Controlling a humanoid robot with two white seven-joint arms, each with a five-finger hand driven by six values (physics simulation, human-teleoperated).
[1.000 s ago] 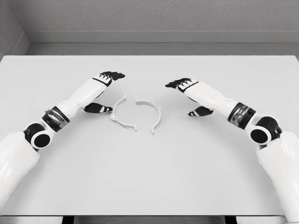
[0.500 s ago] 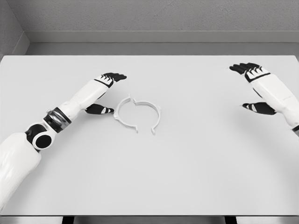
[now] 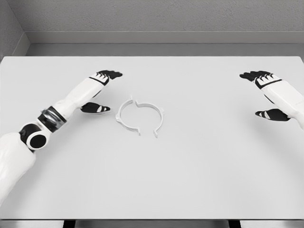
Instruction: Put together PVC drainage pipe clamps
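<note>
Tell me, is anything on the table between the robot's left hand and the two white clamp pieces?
No, nothing visible. Only bare table lies between the left hand and the clamp pieces. The hand is open, just to their left. The right hand is far off to the right.

Two clamp halves (image 3: 139, 117) lie together mid-tabletop (image 3: 190, 180), forming a ring. The left robot hand (image 3: 100, 91) sits near them on their left. The right robot hand (image 3: 266, 95) sits well apart, by the right edge.
</note>
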